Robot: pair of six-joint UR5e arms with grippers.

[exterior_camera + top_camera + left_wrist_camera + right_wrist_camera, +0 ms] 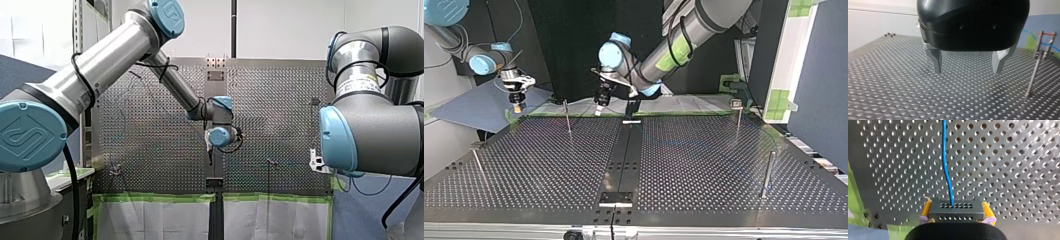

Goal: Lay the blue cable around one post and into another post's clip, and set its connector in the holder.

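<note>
Closest in, the right wrist view has my right hand (956, 212) clenched on the connector (956, 208), a dark grey block with two rows of small holes, pinched at both ends by the yellow pads (926, 208). The blue cable (944, 157) leaves the middle of the row farther from the hand and runs toward the hand's twelve o'clock, thin and with one soft bend, over the perforated desk (1010, 170). Green tape (854, 195) edges the desk at the hand's nine o'clock. No other view shows this grip: in the top view that hand is a small shape at the desk's ten o'clock, by the far corner, with only a yellow tip to be made out. The left wrist view shows my left hand (967, 71) released, its metal fingers (935, 58) wide apart and holding nothing, above the desk. A thin post (1034, 72) stands at its three o'clock. Beyond that, at two o'clock, a stretch of the blue cable crosses behind a small red-topped frame (1046, 37). The front view shows my left arm (100, 65) reaching to the desk's middle, its fingers too small to read there.
</note>
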